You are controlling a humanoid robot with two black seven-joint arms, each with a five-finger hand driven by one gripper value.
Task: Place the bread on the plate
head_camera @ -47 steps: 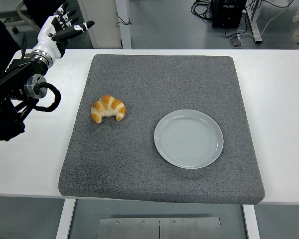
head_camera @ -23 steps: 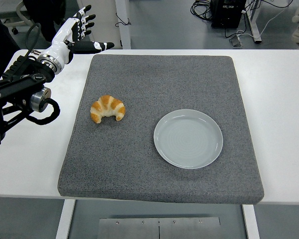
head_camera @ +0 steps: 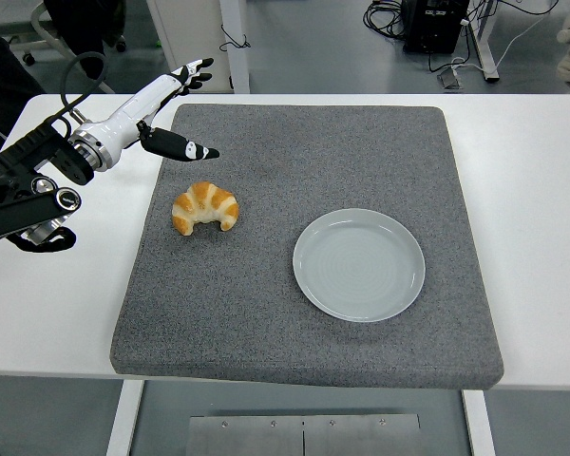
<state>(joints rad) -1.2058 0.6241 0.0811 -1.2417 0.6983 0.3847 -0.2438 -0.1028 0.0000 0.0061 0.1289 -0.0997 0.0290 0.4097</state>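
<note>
The bread is a golden croissant lying on the left part of a grey mat. An empty pale grey plate sits on the mat to its right, apart from it. My left hand comes in from the left edge, white with black fingertips, fingers spread open and empty. It hovers above the mat's far left corner, behind and slightly left of the croissant, not touching it. My right arm is out of view.
The grey mat covers most of the white table. Beyond the table's far edge are a white post, floor cables and black equipment.
My left hand has moved right and down from beyond the table's far left corner to over the mat's far left corner, nearer the croissant. Croissant and plate have not moved.
</note>
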